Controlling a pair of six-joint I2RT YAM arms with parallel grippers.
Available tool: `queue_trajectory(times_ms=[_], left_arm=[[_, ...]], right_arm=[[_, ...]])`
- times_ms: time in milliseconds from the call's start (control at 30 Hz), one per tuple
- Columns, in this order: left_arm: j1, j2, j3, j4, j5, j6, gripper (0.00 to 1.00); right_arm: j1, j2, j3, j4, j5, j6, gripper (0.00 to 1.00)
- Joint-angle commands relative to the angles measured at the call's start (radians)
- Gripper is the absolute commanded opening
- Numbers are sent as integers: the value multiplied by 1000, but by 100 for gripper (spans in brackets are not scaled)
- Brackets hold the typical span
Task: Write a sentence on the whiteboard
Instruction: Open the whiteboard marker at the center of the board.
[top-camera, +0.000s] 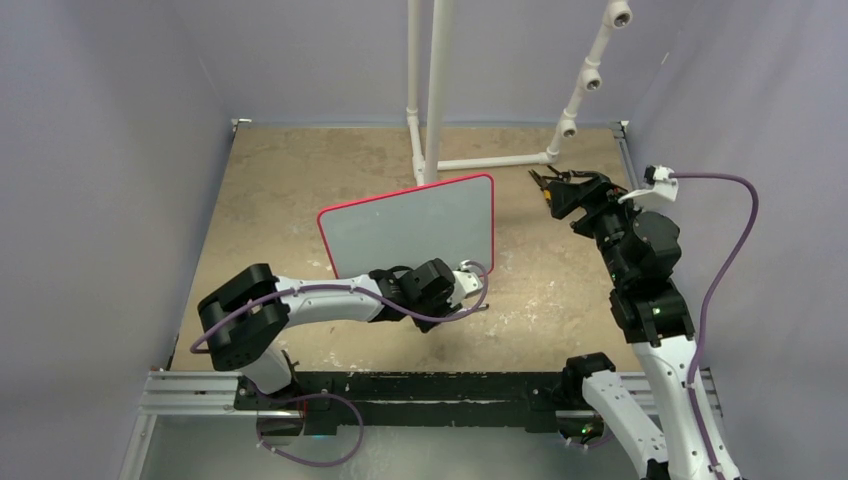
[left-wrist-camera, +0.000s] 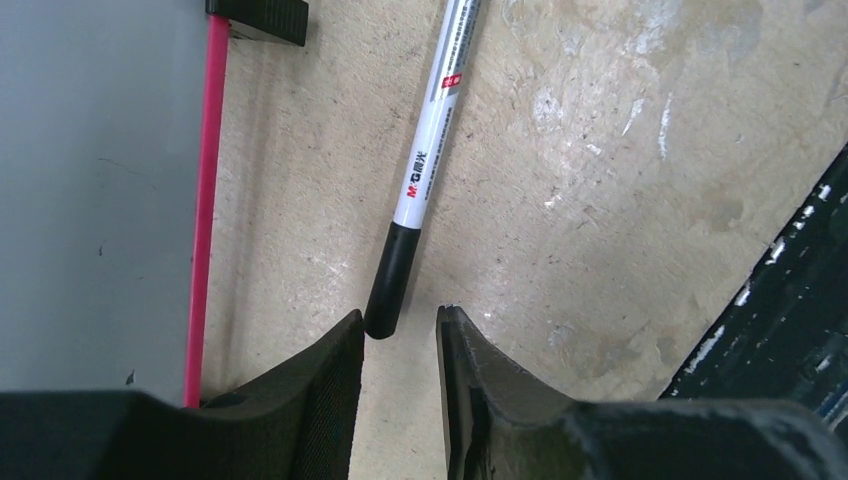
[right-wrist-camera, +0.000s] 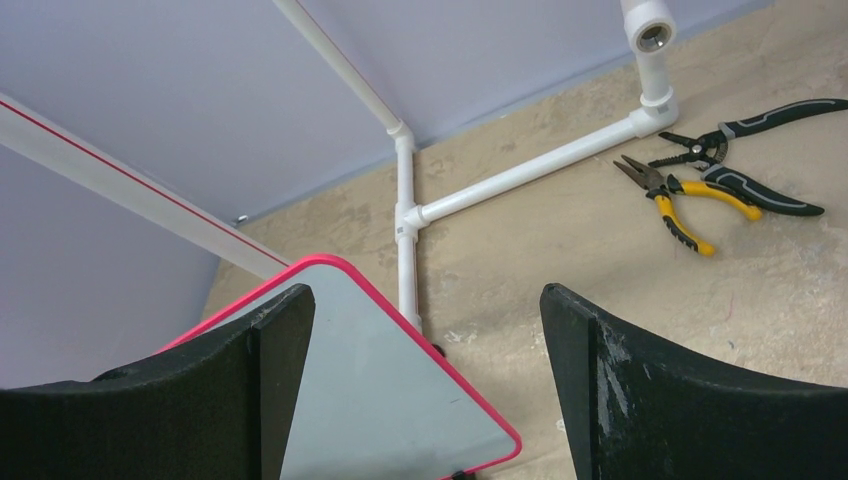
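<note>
Whiteboard (top-camera: 410, 225) upright at frame centre on the surface (top-camera: 280, 180). Left gripper (left-wrist-camera: 400, 325), low by its lower right corner, narrowly open at the black end of a marker (left-wrist-camera: 425, 150); right gripper (right-wrist-camera: 425, 295) raised, wide open, empty.

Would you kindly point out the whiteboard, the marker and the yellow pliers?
whiteboard (top-camera: 410, 225): top external view, middle of its face.
marker (left-wrist-camera: 431, 130): left wrist view, on its white barrel.
yellow pliers (right-wrist-camera: 712, 196): right wrist view, on a yellow handle.

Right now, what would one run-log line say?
whiteboard: upright, blank | marker: lying on table | left pincer: open, tips flanking marker's black end | right pincer: open, empty
</note>
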Motion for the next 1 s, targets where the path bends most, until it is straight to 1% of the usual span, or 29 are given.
queue_trajectory(times_ms=[0, 100, 267, 433, 533, 733, 800, 867, 967], left_arm=[[-16, 27, -15, 47, -35, 7, 31], [-21, 59, -19, 53, -69, -13, 30], [-53, 76, -27, 58, -91, -17, 15], [-63, 50, -59, 69, -101, -44, 1], [-63, 16, -71, 82, -105, -92, 0], [-63, -149, -105, 140, -133, -228, 0], [-63, -208, -107, 162, -98, -260, 0], [-63, -259, -107, 182, -65, -288, 0], [-62, -321, -109, 204, -26, -333, 0]], right_arm=[[0, -12, -9, 45, 3, 0, 85], [0, -16, -7, 48, -10, -5, 85], [1, -30, -13, 41, -8, -5, 85], [1, -43, -25, 10, -33, 7, 85], [1, -45, -53, -24, -83, 23, 85], [0, -25, -173, -107, -351, 94, 85], [1, -7, -228, -119, -475, 106, 85], [1, -3, -279, -98, -598, 116, 85], [1, -16, -310, -70, -718, 112, 89]])
